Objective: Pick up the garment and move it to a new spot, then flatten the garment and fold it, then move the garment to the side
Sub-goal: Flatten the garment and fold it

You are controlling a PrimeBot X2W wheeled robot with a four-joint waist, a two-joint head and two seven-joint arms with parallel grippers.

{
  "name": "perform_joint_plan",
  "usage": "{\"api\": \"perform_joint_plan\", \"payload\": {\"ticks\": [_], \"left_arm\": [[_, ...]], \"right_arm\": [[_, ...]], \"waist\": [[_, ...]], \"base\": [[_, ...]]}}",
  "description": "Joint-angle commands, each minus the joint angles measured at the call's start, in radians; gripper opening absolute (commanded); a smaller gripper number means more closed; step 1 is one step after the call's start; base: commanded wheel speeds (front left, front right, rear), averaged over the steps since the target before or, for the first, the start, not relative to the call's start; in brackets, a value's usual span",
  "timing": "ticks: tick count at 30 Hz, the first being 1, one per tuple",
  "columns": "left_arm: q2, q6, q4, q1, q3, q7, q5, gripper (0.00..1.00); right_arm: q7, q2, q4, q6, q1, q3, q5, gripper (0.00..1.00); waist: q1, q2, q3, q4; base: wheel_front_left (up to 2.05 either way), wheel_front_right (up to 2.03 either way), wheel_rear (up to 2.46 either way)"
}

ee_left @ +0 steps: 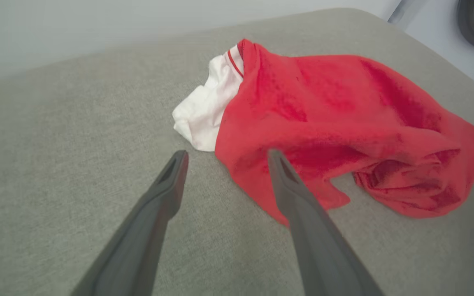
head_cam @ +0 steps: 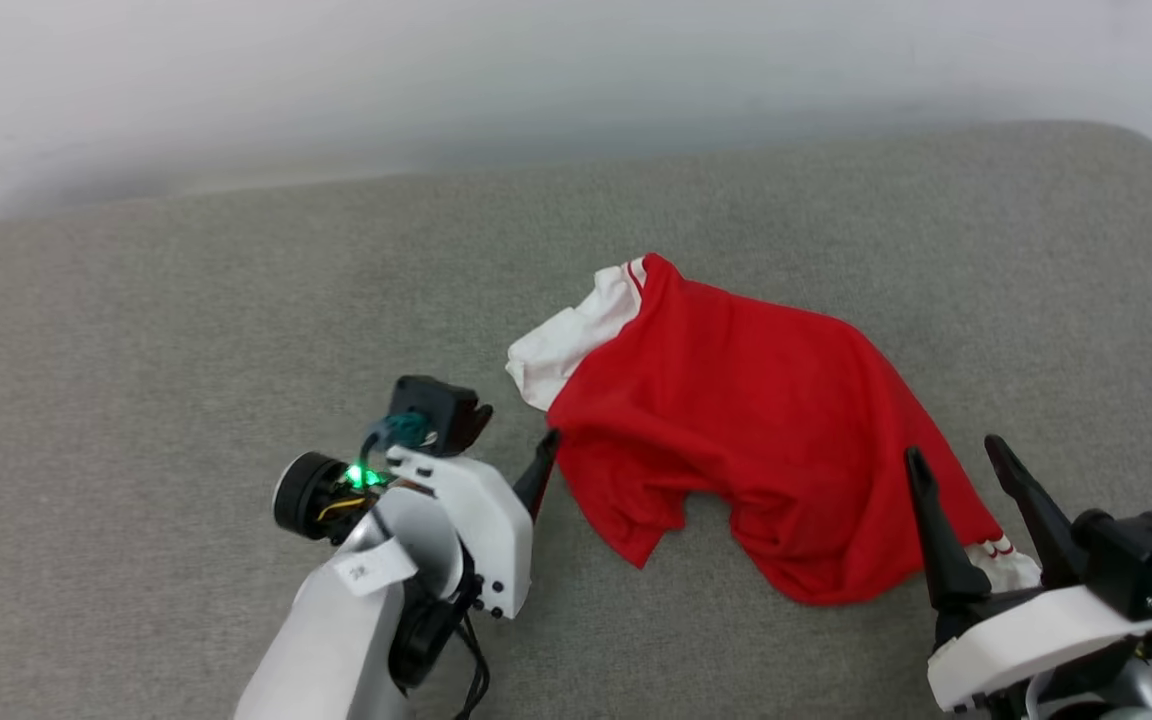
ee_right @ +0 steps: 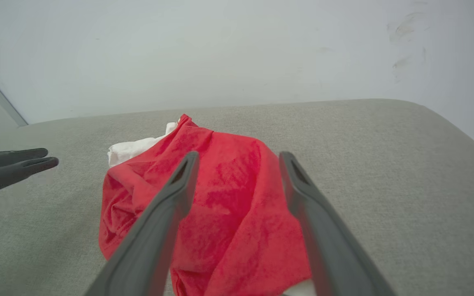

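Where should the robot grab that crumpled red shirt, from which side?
Probably its near edges: left tool at the red fold beside it, right tool at the white-trimmed sleeve, each from the robot's side. The garment lies bunched; those edges stick out toward them.

**Grey fabric-covered surface (head_cam: 186,330) bearing one garment (head_cam: 736,400).**
The surface is an even woven grey, rounded at its far right corner, and its far edge meets a pale wall (head_cam: 536,70). The red garment lies crumpled right of centre. One white sleeve with red stripe trim points far-left, the near hem is bunched in folds, and a second white patch shows at its near right end.
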Motion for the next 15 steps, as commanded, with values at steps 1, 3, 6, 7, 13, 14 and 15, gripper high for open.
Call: {"api": "perform_joint_plan", "payload": {"ticks": [1,3,6,7,13,14,15], "left_arm": [[0.011,-0.004,0.016,-0.033,-0.02,0.039,-0.009,1.0],[0.019,-0.006,0.043,-0.062,-0.05,0.095,-0.021,1.0],[0.034,-0.006,0.085,-0.102,-0.091,0.157,-0.034,1.0],[0.041,-0.007,0.101,-0.111,-0.103,0.174,-0.037,1.0],[0.059,-0.008,0.184,-0.151,-0.188,0.263,-0.09,1.0],[0.066,-0.008,0.196,-0.154,-0.213,0.283,-0.101,1.0],[0.073,-0.009,0.208,-0.156,-0.238,0.306,-0.115,1.0]], "right_arm": [[-0.008,0.003,-0.002,0.0,-0.026,0.004,0.012,1.0],[-0.015,0.003,-0.001,0.0,-0.038,0.008,0.013,1.0],[-0.025,0.003,0.005,0.0,-0.053,0.017,0.017,1.0],[-0.023,0.003,0.01,0.0,-0.056,0.019,0.021,1.0],[-0.035,0.003,0.032,0.0,-0.07,0.02,0.032,1.0],[-0.037,0.003,0.034,0.0,-0.073,0.019,0.032,1.0],[-0.04,0.003,0.037,0.0,-0.075,0.019,0.034,1.0]], "waist": [[-0.0001,0.0,0.04,-0.024],[-0.0001,0.0,0.062,-0.035],[-0.0001,0.0,0.088,-0.051],[-0.0001,0.0,0.096,-0.056],[-0.0001,0.0,0.117,-0.078],[-0.0001,0.0,0.119,-0.08],[-0.0001,0.0,0.12,-0.082]], "base": [[0.0,0.0,0.0],[0.0,0.0,0.0],[0.0,0.0,0.0],[0.0,0.0,0.0],[0.0,0.0,0.0],[0.0,0.0,0.0],[0.0,0.0,0.0]]}}
